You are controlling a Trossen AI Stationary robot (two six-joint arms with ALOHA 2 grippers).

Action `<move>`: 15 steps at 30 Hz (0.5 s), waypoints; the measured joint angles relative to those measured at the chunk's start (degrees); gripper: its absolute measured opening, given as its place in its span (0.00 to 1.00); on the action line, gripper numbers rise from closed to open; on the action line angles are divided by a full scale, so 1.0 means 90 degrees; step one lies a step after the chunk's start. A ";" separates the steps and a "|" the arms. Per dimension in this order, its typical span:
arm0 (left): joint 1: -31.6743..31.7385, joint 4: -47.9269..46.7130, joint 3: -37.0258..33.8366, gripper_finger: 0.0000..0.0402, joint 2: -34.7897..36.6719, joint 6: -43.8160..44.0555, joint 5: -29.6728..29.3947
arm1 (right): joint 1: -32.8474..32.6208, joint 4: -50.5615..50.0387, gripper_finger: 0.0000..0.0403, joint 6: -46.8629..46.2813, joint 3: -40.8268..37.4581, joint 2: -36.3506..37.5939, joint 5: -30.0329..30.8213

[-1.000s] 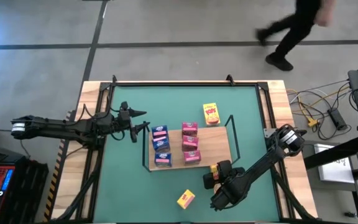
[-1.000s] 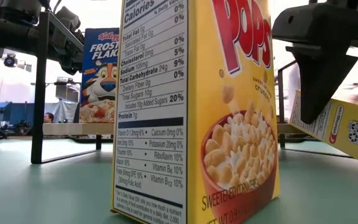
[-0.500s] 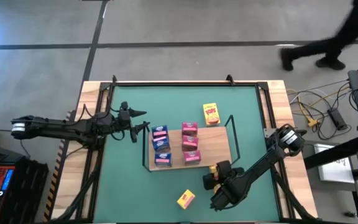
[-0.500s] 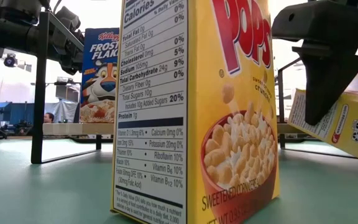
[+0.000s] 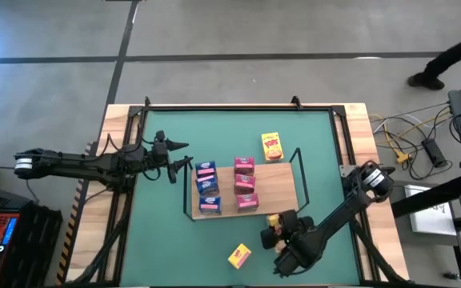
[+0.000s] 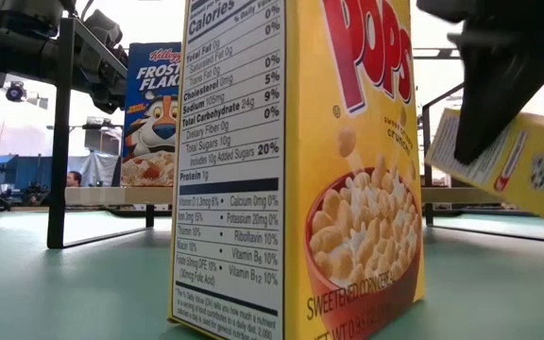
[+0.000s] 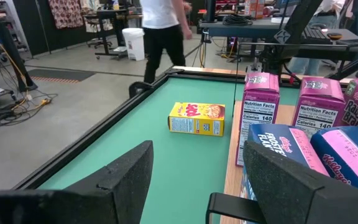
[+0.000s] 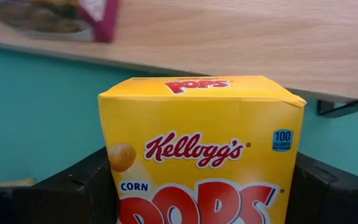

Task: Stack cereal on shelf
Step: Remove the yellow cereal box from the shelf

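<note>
Six boxes are already sitting on the shelf [image 5: 282, 188], three blue [image 5: 207, 186] and three pink [image 5: 246, 182], lined up in two columns toward its left part, so the yellow ones are what's left. Right gripper [image 5: 277, 233] is hanging just off the shelf's near edge, toward its right corner, with its fingers clamped on the sides of a yellow Corn Pops box [image 8: 201, 149]. In the low view that held box [image 6: 513, 162] is looking tilted and clear of the green table [image 5: 166, 240], with one dark finger [image 6: 499, 90] pressing on its upper face.

Another yellow box [image 5: 272, 146] is lying just past the shelf's far edge, and a third [image 5: 239, 256] is standing on the table a bit nearer than the shelf's near edge.

Left gripper [image 5: 174, 164] is parked just off the shelf's left rail, fingers [image 7: 114, 186] apart with nothing between them, basically looking past the far end of the row of blue boxes.

Where I'd guess this goes wrong: that box is riding crooked, so if it gets set down like that it's probably tipping over or landing skewed. It also has to clear the shelf's edge and the black rail [image 5: 298, 170] at the right end, and clipping either could twist it in the grip. Swinging too far left and it's bumping the pink column.
</note>
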State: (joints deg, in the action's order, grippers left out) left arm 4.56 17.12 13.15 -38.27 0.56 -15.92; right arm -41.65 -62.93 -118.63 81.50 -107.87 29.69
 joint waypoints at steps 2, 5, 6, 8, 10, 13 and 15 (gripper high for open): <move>-0.0002 0.0000 0.0000 0.58 -0.0001 0.0000 -0.0002 | -0.0062 -0.0064 0.74 0.0007 0.0014 0.0000 0.0159; 0.0000 0.0000 0.0000 0.58 0.0000 0.0000 -0.0002 | -0.0102 -0.0117 0.74 0.0194 0.0000 0.0000 0.0433; 0.0000 0.0000 0.0000 0.58 0.0000 0.0000 0.0000 | -0.0118 -0.0124 0.74 0.0311 0.0000 0.0000 0.0540; -0.0001 0.0000 0.0000 0.58 0.0000 0.0000 -0.0001 | -0.0173 -0.0166 0.74 0.0472 0.0011 0.0016 0.0834; -0.0002 0.0000 0.0000 0.58 -0.0001 0.0000 -0.0002 | -0.0266 -0.0186 0.74 0.0650 0.0063 0.0034 0.1215; 0.0000 0.0000 0.0000 0.58 -0.0001 0.0000 0.0000 | -0.0475 -0.0162 0.74 0.0975 0.0085 0.0049 0.2010; 0.0000 0.0000 0.0000 0.58 0.0001 0.0000 0.0000 | -0.0646 -0.0154 0.74 0.1163 0.0087 0.0049 0.2488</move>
State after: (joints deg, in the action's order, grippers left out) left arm 4.56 17.12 13.15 -38.26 0.56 -15.92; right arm -47.47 -64.32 -108.16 82.28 -107.44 52.08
